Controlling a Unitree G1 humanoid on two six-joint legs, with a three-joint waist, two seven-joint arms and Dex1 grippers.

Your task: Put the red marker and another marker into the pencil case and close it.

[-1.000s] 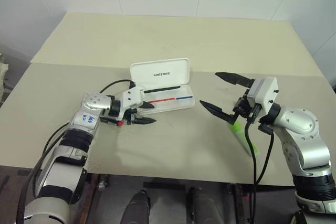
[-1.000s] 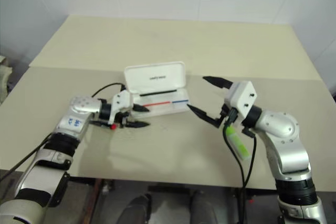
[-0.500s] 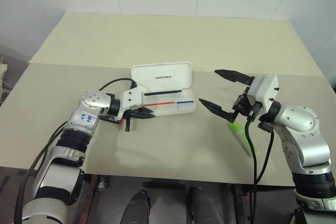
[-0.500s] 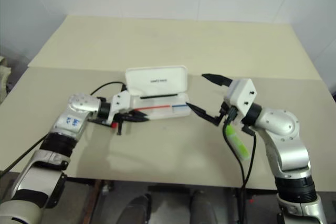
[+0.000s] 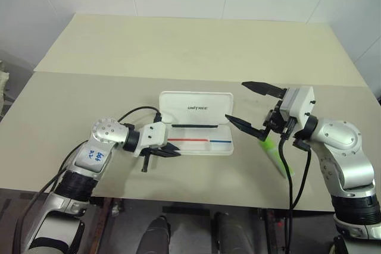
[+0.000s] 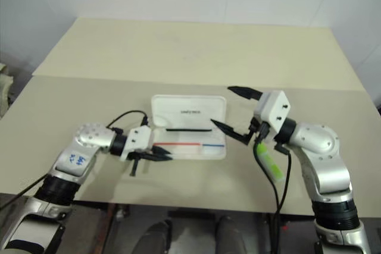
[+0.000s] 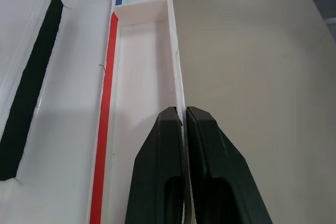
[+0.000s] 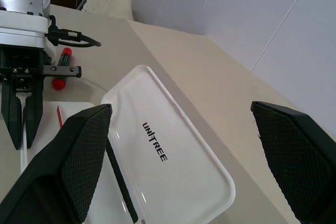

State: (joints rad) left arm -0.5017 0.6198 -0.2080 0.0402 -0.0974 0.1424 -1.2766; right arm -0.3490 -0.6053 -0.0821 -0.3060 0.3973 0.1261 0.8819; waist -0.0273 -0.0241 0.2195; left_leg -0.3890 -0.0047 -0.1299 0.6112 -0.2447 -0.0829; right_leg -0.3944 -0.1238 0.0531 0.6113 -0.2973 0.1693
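The pencil case (image 5: 196, 123) lies open on the tabletop (image 5: 178, 46), its lid flat behind the tray and printed "UNITREE". The left claw (image 7: 181, 124) is pressed together on the tray's front wall at the case's left end, one finger inside the tray and one outside, pinching the thin rim. The red marker (image 8: 61, 66) lies on the tabletop just beside the left wrist, outside the case and behind the claw's fingers. The right claw (image 5: 250, 106) hangs spread wide and empty just off the case's right end, one finger above the lid's corner, the other near the tray's right edge. The lime-green highlighter (image 5: 275, 154) lies on the tabletop under the right forearm, apart from the case.
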